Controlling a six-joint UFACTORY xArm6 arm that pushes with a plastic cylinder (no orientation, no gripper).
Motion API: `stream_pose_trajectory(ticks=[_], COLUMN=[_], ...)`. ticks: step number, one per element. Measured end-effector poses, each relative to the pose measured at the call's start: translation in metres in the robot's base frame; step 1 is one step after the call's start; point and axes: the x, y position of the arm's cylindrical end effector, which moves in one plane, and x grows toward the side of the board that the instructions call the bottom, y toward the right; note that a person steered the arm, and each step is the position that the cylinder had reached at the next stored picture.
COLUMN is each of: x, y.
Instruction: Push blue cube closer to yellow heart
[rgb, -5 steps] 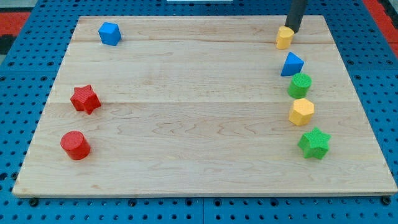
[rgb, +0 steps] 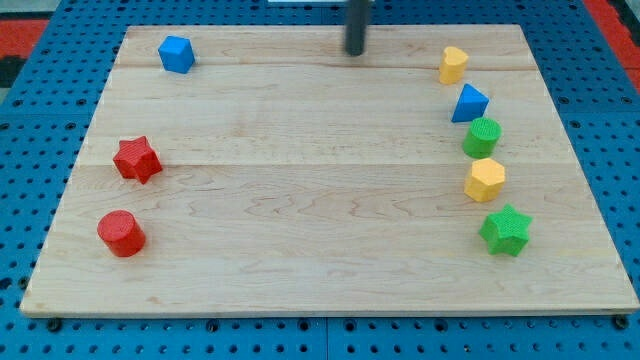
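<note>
The blue cube sits near the board's top left corner. The yellow heart sits near the top right, far from the cube. My tip is on the board near the top edge, between the two, closer to the heart and touching neither block.
Below the heart, down the right side, lie a blue triangular block, a green cylinder, a yellow hexagon and a green star. A red star and a red cylinder lie on the left. The wooden board rests on a blue pegboard.
My tip has moved left along the top edge, away from the yellow heart toward the blue cube. The heart has moved slightly; no other block has moved.
</note>
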Motion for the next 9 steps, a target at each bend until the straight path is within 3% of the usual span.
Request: stream_pose_trajectory(ticks=[1, 2, 3, 4, 6, 7, 9], x=[0.013, 0.040, -0.005, -0.023, 0.019, -0.002, -0.028], y=[-0.124, -0.198, -0.241, -0.195, -0.031, 0.009, 0.023])
